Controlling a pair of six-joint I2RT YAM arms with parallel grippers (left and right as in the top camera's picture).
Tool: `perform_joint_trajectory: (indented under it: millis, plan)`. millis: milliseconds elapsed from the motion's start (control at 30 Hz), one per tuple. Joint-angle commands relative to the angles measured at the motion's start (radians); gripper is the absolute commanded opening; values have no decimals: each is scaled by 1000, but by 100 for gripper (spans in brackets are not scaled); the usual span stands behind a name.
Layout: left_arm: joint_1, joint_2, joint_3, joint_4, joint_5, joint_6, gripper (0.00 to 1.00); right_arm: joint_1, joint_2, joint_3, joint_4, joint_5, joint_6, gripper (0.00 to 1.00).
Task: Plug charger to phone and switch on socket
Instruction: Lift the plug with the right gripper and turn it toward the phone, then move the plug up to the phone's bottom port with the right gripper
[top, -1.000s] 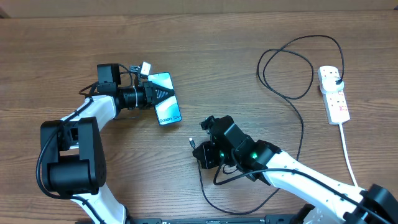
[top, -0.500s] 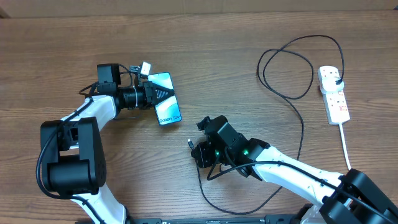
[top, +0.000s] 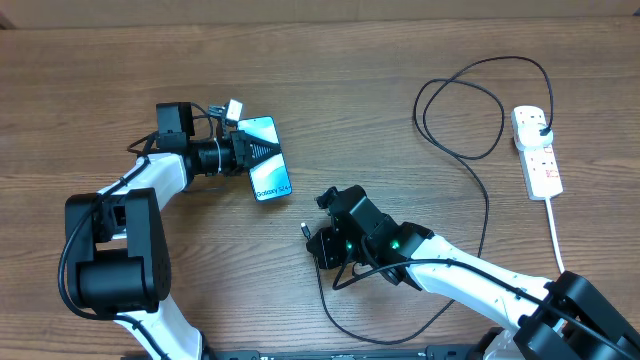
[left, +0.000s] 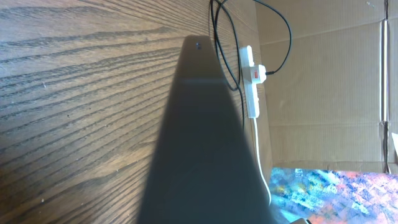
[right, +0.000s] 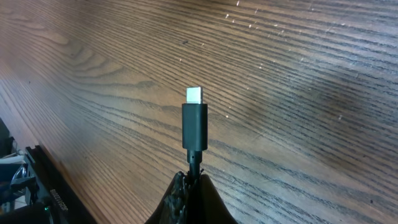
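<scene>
Right gripper (top: 322, 243) is clamped on the charger (top: 487, 210) just behind its connector tip (right: 194, 121), which juts free above the table (top: 380, 60). Within the last second it edged left toward the phone (top: 273, 183), then halted, still apart from it. Left gripper (top: 262, 150) remains closed on the phone. Socket (top: 536, 152) is untouched, with the plug (top: 541, 122) seated

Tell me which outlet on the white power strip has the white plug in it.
The end outlet farthest from the strip's white cord holds the white plug; the outlet beside the cord is bare.
</scene>
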Motion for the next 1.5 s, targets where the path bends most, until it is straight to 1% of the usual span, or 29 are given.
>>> perform_joint_trajectory:
  millis: [0,300,600,1133,1333,1467]
  plan:
    - [-1,-31,4,4,24,-13,4,1,9,-3,9,9,-16,4]
    - [-1,-31,4,4,24,-13,4,1,9,-3,10,1,-16,4]
    - [-1,-31,4,4,24,-13,4,1,9,-3,66,-97,-16,4]
    - [-1,-31,4,4,24,-13,4,1,9,-3,69,-97,-16,4]
    - [-1,-31,4,4,24,-13,4,1,9,-3,111,-177,-16,4]
    - [-1,-31,4,4,25,-13,4,1,9,-3,121,-191,-16,4]
